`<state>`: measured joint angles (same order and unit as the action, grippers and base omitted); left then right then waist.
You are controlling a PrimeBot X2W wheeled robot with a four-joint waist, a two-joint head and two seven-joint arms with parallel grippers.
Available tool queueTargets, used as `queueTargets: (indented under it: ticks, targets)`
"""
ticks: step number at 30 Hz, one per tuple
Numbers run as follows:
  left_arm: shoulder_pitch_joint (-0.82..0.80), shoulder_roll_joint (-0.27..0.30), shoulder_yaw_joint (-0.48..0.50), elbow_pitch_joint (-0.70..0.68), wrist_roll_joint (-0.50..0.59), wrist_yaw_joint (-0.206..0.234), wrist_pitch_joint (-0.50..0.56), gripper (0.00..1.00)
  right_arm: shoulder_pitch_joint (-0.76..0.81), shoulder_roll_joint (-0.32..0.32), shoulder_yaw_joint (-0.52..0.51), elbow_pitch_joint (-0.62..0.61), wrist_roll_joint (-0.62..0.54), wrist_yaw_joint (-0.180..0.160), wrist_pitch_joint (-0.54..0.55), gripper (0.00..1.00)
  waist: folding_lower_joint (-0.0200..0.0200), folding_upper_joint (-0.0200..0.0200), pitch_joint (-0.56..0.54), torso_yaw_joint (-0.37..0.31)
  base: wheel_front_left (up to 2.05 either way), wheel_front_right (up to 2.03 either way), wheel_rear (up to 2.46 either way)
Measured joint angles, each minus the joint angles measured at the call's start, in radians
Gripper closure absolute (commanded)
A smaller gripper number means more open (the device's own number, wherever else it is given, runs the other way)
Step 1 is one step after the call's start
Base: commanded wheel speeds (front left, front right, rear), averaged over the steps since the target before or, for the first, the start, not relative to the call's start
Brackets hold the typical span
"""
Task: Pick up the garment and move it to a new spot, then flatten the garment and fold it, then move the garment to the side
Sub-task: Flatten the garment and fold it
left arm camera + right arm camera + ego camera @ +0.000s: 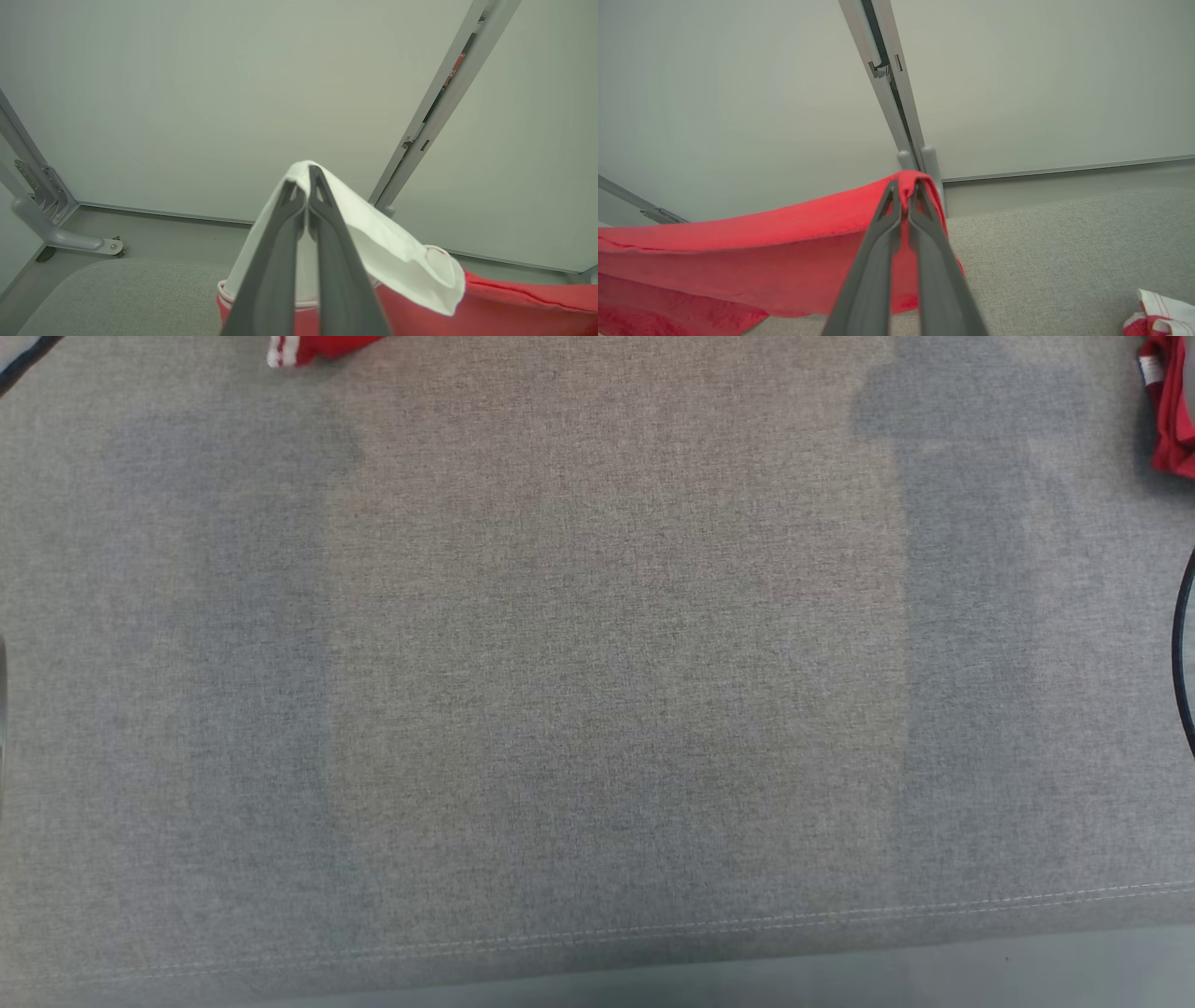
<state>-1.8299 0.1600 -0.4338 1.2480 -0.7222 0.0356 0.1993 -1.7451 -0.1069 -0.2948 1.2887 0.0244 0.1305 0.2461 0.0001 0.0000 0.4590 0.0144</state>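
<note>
Left end effector (304,179): long dark smooth fingers pressed together, pinching a white fold of the garment (402,256). The white part is thin smooth knit with a curled hem. It drapes down and to the right of the fingers, where it meets the red body. White piping runs along the red edge just below the fingers.

Right end effector (906,186): fingers closed on a bunched red edge. From there the cloth runs left as a taut, slightly sagging sheet with a fine looped texture, and its lower part sags toward the counter (597,663). So the garment hangs off both end effectors, spanning the gap between them.

Counter is covered in grey woven felt-like fabric. It is flat, with a stitched seam (747,922) along the near edge and a strip of smooth floor (934,975) past it.

Surroundings:
- Small red-and-white striped cloth (1155,319) lies on the counter, low and right of the right end effector, well apart from it.
- Red scraps (317,347) sit at the far corners in the head view. Cannot tell if they belong to the held piece.
- Grey metal post (892,93) stands right behind the right fingertips. The same post (439,102) is up and right of the left fingers, and a bracket foot (60,233) is far to their left.
- Pale matte wall panels (233,93) are ahead of both.
- Black cable (1184,653) loops in at the counter's right edge.

Middle of the counter is open.
</note>
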Motion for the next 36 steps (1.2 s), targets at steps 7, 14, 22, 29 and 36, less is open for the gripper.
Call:
queueTargets:
  ticks: [7, 14, 22, 29, 36]
  targets:
    - [0.036, 0.001, -0.022, 0.015, -0.011, -0.074, 0.115, 1.0, 0.032, 0.01, 0.035, 0.0, -0.023, 0.0, 0.099, 1.0, 0.0, 0.0, -0.009, 0.004, 0.0, 0.0, 0.0]
    - [0.136, 0.006, -0.034, 0.016, -0.032, -0.138, 0.154, 1.0, 0.111, 0.033, 0.139, 0.0, 0.02, 0.0, 0.142, 1.0, 0.0, 0.0, -0.043, 0.002, 0.0, 0.0, 0.0]
    - [0.29, 0.026, -0.059, 0.004, -0.055, -0.16, 0.207, 1.0, 0.239, 0.026, 0.259, -0.002, 0.112, 0.0, 0.187, 1.0, -0.0001, 0.0, -0.116, 0.001, 0.0, 0.0, 0.0]
    - [0.503, 0.043, -0.1, -0.089, -0.093, -0.163, 0.252, 1.0, 0.438, 0.017, 0.406, -0.076, 0.262, 0.0, 0.252, 1.0, -0.0002, 0.0, -0.212, 0.004, 0.0, 0.0, 0.0]
    - [0.809, 0.084, -0.111, -0.24, -0.152, -0.163, 0.266, 1.0, 0.718, -0.089, 0.547, -0.288, 0.469, 0.0, 0.294, 1.0, -0.0002, 0.0, -0.331, 0.008, 0.0, 0.0, 0.0]
